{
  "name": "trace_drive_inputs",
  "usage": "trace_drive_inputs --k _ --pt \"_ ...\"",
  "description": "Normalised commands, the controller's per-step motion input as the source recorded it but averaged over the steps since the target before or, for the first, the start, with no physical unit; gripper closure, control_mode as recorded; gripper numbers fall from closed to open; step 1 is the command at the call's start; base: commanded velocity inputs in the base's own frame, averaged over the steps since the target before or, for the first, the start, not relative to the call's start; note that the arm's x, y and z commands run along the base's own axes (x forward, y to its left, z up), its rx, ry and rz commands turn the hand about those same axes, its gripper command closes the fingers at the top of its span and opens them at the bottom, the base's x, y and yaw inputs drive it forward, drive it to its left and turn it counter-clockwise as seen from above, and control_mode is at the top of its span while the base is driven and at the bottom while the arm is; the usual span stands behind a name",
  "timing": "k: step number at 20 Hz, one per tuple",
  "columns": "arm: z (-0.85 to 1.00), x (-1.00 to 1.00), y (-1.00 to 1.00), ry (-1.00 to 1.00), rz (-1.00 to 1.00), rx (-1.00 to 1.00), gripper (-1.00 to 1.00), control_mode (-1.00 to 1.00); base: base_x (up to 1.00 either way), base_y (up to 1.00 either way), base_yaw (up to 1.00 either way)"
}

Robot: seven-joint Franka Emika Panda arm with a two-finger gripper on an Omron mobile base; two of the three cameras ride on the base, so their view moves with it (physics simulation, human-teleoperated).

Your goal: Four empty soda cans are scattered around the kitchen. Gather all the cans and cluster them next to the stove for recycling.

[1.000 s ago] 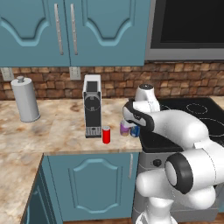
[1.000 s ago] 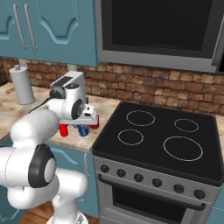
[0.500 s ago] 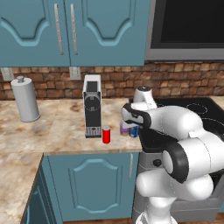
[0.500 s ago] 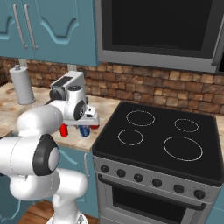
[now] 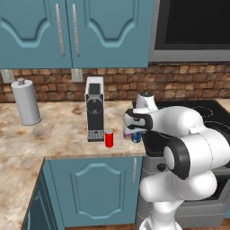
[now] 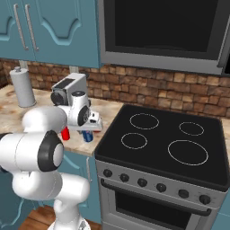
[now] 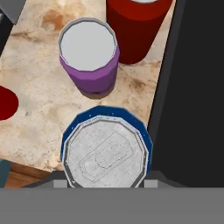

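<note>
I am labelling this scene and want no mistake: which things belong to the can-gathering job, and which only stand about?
Belong to the job:
blue can
purple can
red can
second red can
stove

Only standing about:
coffee machine
paper-towel roll
microwave

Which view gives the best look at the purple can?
The hand view: the purple can stands upright and unobstructed on the counter, between the blue can and a red can. In the left base view only a sliver shows beside the wrist. In the right base view I cannot make it out.
</note>
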Motion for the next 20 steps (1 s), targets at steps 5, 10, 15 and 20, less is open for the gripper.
trace_drive_inputs --k 5,10,15,20 --pt "-0.16 0.09 0.00 0.00 0.00 0.00 1.00 -1.00 0.00 0.00 0.00" --pt "-0.13 0.08 0.00 0.00 0.00 0.00 1.00 -1.00 0.00 0.00 0.00" --pt "-0.12 0.06 0.00 0.00 0.00 0.00 1.00 -1.00 0.00 0.00 0.00" --pt "-0.12 0.04 0.00 0.00 0.00 0.00 1.00 -1.00 0.00 0.00 0.00"
